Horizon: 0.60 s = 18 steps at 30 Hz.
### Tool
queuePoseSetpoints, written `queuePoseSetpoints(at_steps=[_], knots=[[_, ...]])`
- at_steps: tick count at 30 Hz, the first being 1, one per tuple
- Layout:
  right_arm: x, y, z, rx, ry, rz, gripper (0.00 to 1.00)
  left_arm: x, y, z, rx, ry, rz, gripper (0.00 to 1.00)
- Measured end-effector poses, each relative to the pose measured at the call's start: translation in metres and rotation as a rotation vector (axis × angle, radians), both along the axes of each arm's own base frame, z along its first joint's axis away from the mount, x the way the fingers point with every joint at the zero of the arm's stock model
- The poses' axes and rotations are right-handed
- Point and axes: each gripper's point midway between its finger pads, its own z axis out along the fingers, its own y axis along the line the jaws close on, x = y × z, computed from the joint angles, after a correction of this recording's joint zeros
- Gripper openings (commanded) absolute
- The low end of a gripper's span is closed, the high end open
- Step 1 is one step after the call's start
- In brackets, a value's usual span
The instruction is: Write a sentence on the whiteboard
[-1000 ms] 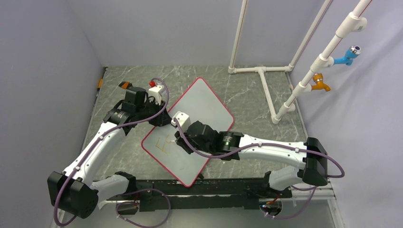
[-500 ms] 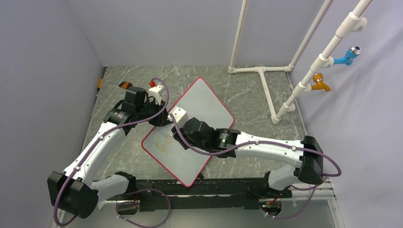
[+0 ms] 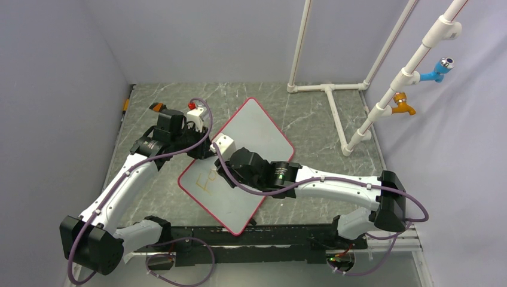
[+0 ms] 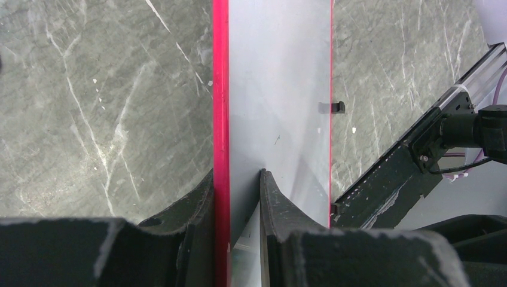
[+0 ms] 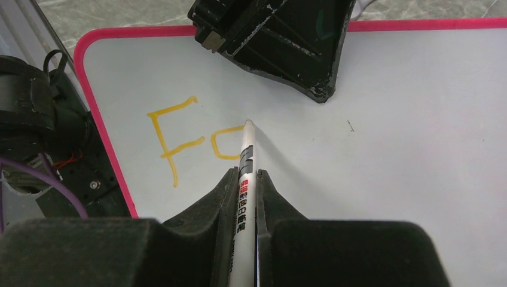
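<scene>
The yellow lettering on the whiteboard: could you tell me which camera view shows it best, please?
The right wrist view: the lettering reads clearly, an F and a part-formed letter at the marker tip. Top external shows it small and faint; left wrist shows only bare whiteboard.

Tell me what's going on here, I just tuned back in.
The left gripper is clamped on the red-rimmed edge of the whiteboard. The right gripper holds a marker with its tip on the board. The sentence is barely begun: a yellow-orange "F" and part of a second letter, with the tip at that unfinished letter.
</scene>
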Motion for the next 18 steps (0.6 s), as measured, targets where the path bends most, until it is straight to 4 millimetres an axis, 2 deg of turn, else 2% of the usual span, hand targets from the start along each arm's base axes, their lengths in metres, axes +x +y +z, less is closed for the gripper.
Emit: queuePoseSetpoints(at_steps=[18], knots=[[-0.004, -0.013, -0.013, -0.011, 0.021, -0.015, 0.00, 0.000, 0.001, -0.001, 0.001, 0.002, 0.002, 0.00]])
